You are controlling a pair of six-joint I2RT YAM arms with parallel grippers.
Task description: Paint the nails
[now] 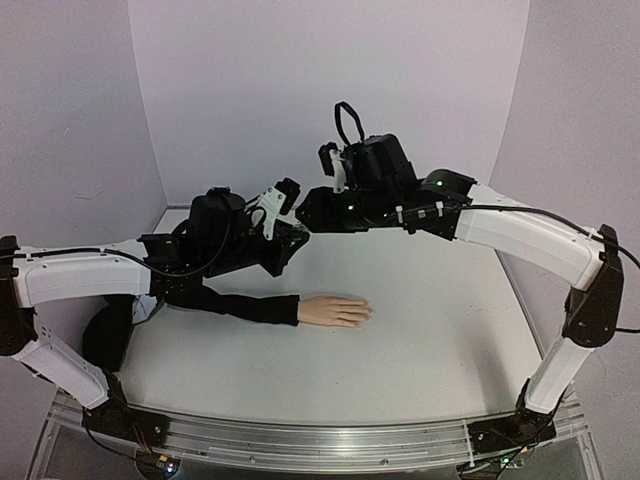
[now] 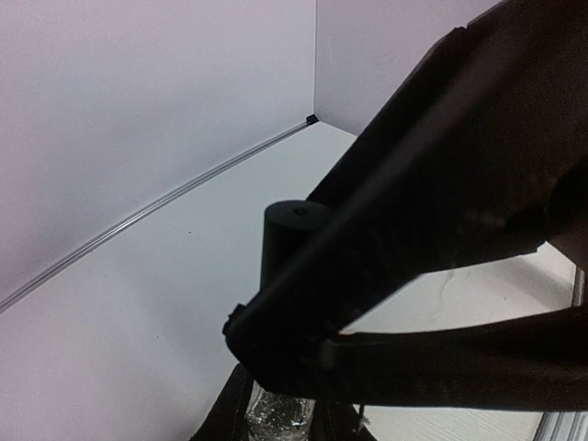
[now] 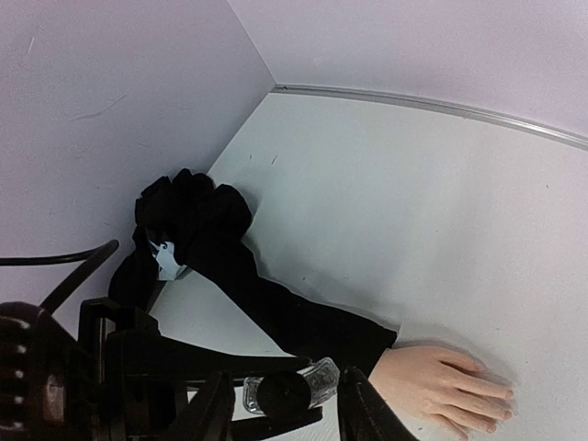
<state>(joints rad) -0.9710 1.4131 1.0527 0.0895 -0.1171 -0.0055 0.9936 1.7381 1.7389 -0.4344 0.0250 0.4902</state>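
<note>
— Two claws in the overhead view: where do they meet?
— Just above the middle. My left claw (image 1: 283, 208) and my right claw (image 1: 308, 212) are tip to tip over the table (image 1: 430, 330). Below them, at the centre, the mannequin hand (image 1: 335, 311) lies flat, with its black sleeve (image 1: 240, 303) running leftwards. The nails (image 1: 368, 313) point right and are too small to make out.
— And your left wrist view?
— At the bottom edge my left claw (image 2: 276, 423) is clamped on the glass of a polish bottle (image 2: 274, 410). Its dark cap (image 2: 292, 241) stands mid-frame. My right claw's dark fingers (image 2: 441, 184) cross in front.
— The right wrist view?
— At the bottom edge my right claw (image 3: 289, 409) is partly apart, one finger on each side of the cap. Whether they touch it, I cannot tell. The nails (image 3: 503, 395) are at bottom right, well apart from the bottle.
</note>
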